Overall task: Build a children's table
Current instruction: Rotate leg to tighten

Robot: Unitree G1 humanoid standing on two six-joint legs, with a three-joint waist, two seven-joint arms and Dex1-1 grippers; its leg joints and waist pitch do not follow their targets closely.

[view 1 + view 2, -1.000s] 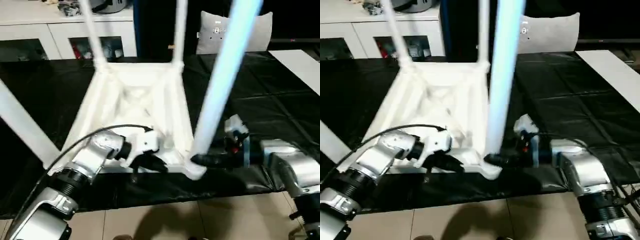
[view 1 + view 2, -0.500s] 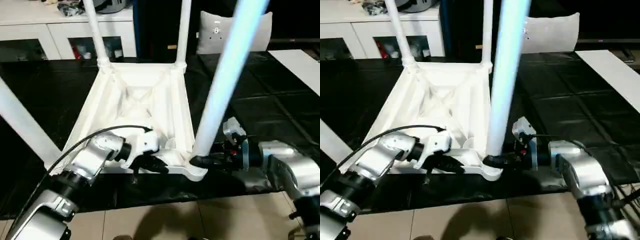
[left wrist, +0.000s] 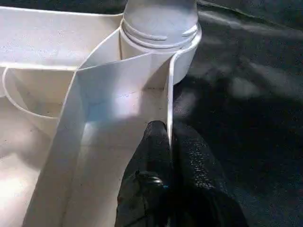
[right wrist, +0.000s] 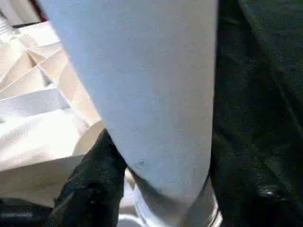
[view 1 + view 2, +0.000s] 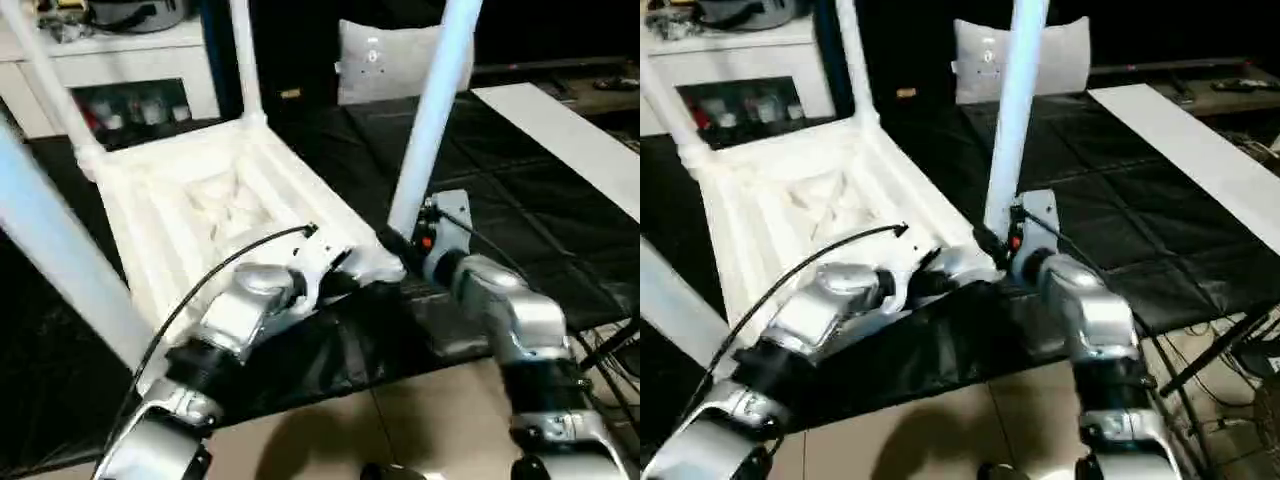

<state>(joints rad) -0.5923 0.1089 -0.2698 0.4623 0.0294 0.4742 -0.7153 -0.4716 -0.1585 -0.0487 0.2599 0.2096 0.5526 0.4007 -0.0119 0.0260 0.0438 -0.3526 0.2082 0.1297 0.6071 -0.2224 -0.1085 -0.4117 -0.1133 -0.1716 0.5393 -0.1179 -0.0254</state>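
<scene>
Both silver forearms reach forward and inward. The left pincer (image 3: 168, 142) has its two black fingers pinched together on the thin side wall of the table top (image 5: 190, 215), one finger on each face. The right pincer (image 4: 156, 175) has its fingers closed around the base of the near-right leg (image 5: 430, 120), one finger on each side.

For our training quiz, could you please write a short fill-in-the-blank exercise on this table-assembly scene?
1. The white plastic ribbed tabletop lies upside down on a ____ cover.
2. The left gripper pinches the tabletop's thin ____.
3. The right gripper has its fingers on either side of a white tube ____ near its base.
4. That tube stands in a round corner ____.

Missing words: black; wall; leg; socket
</scene>
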